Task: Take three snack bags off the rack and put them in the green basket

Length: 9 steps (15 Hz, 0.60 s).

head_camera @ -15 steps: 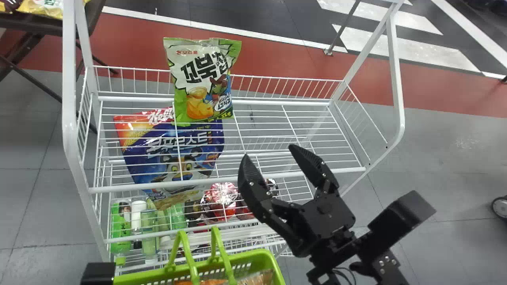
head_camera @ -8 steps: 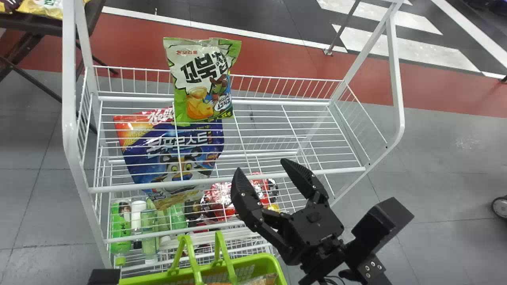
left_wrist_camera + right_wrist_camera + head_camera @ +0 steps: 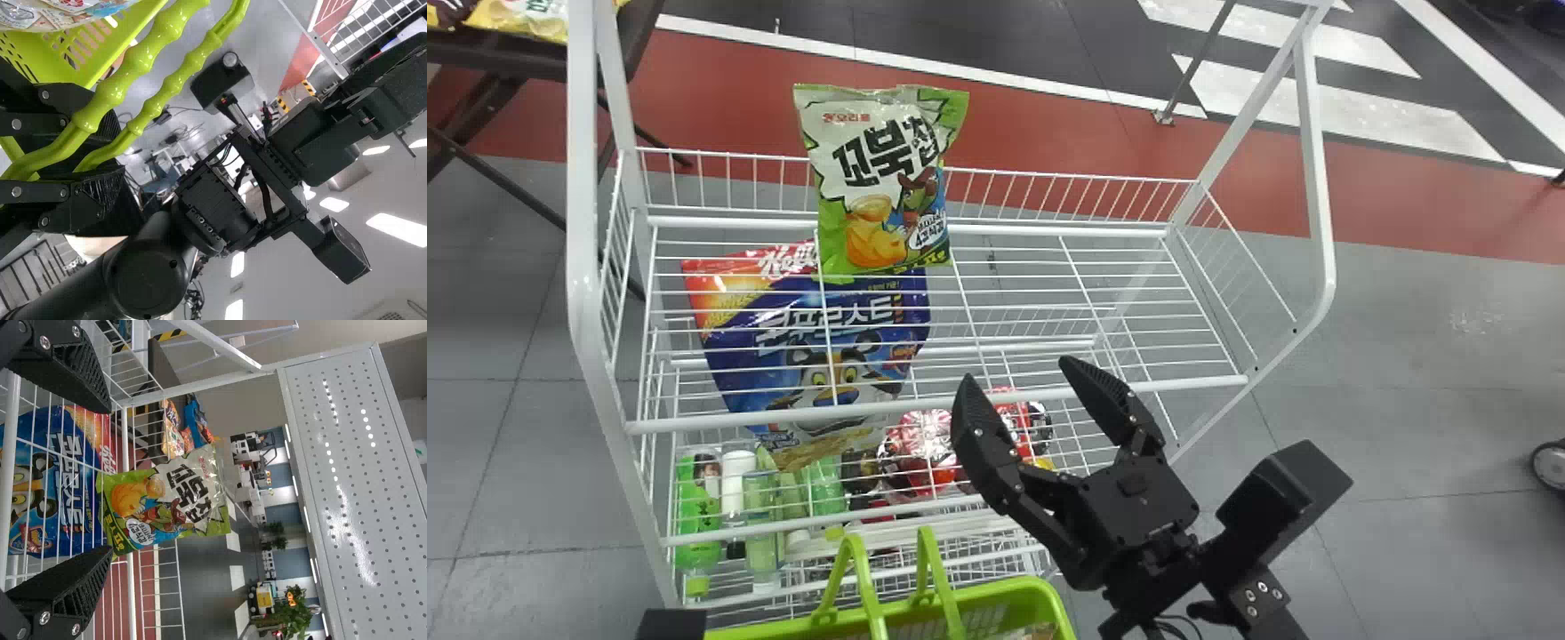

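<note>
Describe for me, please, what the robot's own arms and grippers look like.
The right gripper is black, with two flat, tapering fingers, finely ridged on their inner faces, and round silver screws at the links. The left gripper is black too, with similar silver screws. The right arm is black, built of boxy sections, with silver bolts and thin dark cables near the wrist.

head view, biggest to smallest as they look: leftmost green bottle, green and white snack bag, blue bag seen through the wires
1. blue bag, largest even with wires crossing it
2. green and white snack bag
3. leftmost green bottle, smallest by far
</note>
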Available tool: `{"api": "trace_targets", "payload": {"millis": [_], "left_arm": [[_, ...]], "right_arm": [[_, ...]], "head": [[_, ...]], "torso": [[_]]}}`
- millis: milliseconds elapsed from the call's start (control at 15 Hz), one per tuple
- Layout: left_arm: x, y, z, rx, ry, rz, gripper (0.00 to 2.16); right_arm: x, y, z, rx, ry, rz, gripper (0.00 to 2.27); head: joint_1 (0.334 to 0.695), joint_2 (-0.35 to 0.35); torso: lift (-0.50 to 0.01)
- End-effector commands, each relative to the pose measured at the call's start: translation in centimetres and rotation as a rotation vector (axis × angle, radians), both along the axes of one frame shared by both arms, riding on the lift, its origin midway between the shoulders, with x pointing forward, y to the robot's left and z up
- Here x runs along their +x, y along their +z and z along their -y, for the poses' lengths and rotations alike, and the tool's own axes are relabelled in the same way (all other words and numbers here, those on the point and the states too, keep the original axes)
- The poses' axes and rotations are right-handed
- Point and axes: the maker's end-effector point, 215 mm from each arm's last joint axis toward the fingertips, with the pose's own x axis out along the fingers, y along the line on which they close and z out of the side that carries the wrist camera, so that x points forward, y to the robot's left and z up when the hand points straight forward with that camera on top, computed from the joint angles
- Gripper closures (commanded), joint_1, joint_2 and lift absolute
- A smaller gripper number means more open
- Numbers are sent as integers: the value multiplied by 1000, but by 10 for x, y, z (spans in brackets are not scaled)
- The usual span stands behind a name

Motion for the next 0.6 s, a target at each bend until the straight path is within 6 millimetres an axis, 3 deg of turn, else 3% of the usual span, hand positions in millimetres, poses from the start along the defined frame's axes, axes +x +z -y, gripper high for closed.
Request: {"api": "trace_targets", "payload": {"millis": [0, 533], "left_arm": [[-2, 0, 1, 3, -5, 1, 920], [-6, -1, 3, 10, -14, 0, 920]], "right_arm": [[0, 2, 4, 8, -8, 4, 83], [-2, 8, 8, 16, -12, 9, 83]], "head": [[695, -350], [695, -350]], "torso": [[-20], [-20]]}}
